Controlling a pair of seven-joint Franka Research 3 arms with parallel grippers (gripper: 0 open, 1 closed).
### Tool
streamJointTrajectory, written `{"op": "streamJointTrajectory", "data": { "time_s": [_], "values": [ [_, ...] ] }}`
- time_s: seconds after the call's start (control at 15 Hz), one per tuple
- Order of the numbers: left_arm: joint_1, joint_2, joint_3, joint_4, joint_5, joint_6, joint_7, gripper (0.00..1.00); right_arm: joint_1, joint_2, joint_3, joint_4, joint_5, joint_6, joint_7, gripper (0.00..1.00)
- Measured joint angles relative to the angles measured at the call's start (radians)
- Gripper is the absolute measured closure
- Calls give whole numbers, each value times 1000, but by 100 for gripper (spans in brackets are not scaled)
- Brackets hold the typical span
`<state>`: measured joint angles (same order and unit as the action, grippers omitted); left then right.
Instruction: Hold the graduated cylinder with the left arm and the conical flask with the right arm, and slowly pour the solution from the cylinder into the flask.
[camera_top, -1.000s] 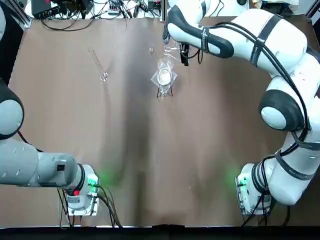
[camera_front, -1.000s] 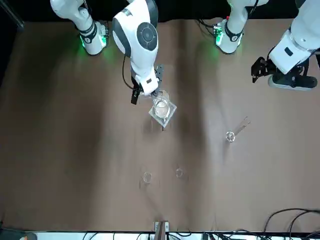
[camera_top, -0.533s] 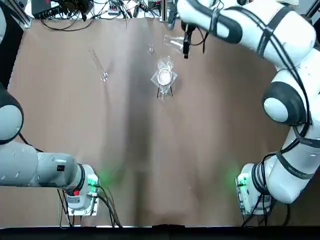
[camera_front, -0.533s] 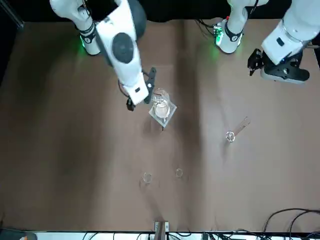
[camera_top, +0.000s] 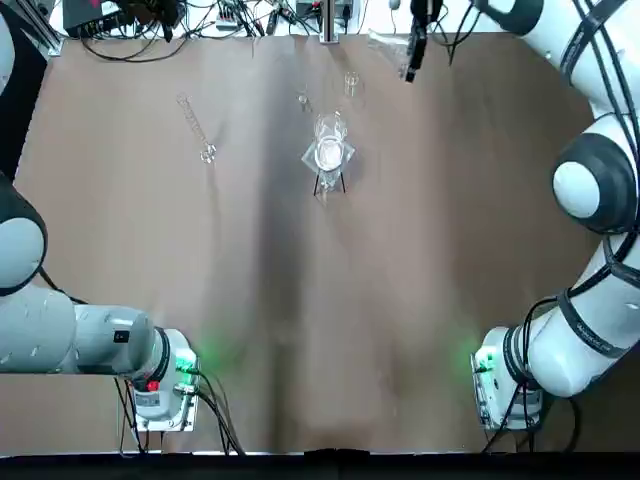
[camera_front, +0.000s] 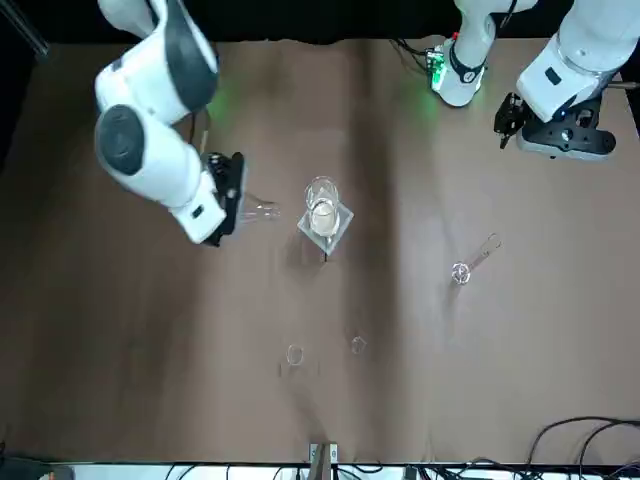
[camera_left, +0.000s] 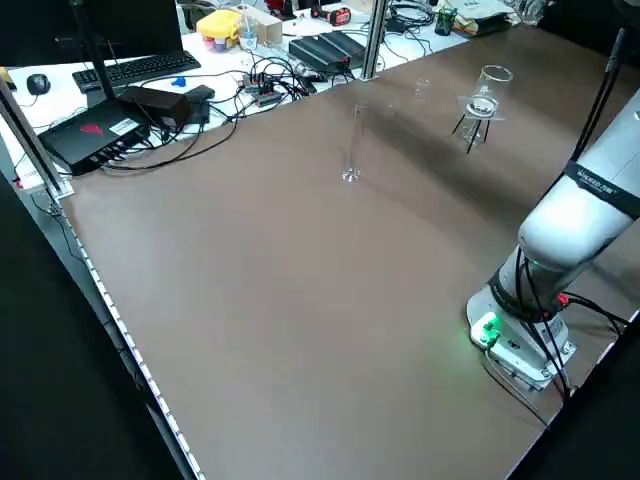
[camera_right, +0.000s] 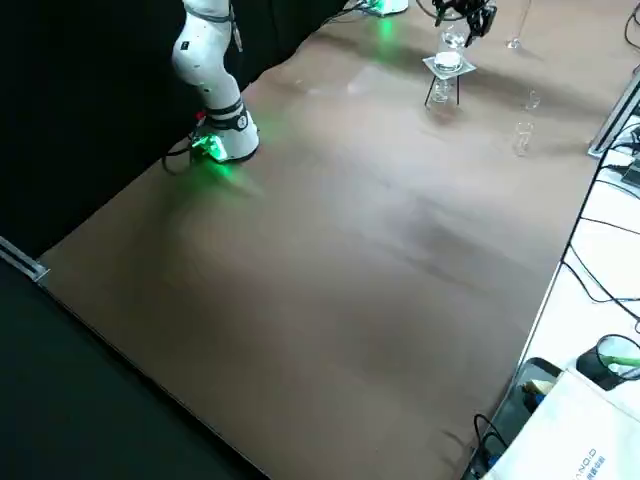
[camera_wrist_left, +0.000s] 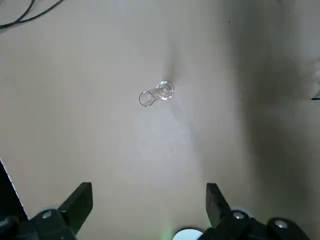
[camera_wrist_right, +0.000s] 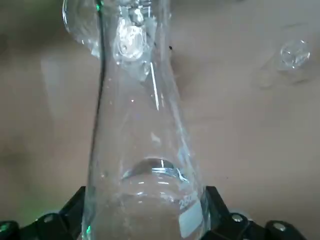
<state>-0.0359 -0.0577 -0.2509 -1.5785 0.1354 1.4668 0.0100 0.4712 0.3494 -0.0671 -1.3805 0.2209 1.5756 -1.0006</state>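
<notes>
We see the right gripper (camera_front: 228, 196) clamped on the conical flask (camera_front: 259, 211), its neck sticking out past the fingertips; the left gripper (camera_wrist_left: 149, 200) hangs spread above the graduated cylinder (camera_wrist_left: 156, 94), which stands well beyond its fingertips; we should descend centred and close gently.
</notes>
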Motion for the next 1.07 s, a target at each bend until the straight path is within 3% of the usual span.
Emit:
{"op": "streamJointTrajectory", "data": {
  "time_s": [0.67, 0.73, 1.07],
  "values": [
    [-1, 16, -2, -4, -1, 15, 1, 0, -342, -10, -5, -102, 167, -34, -451, 4],
    [1, 22, -2, -4, -8, 32, 1, 0, -411, -10, -5, -117, 194, -34, -560, 4],
    [4, 38, -1, -6, -11, 59, 1, 0, -540, 19, -6, -168, 294, -33, -767, 4]
  ]
}}
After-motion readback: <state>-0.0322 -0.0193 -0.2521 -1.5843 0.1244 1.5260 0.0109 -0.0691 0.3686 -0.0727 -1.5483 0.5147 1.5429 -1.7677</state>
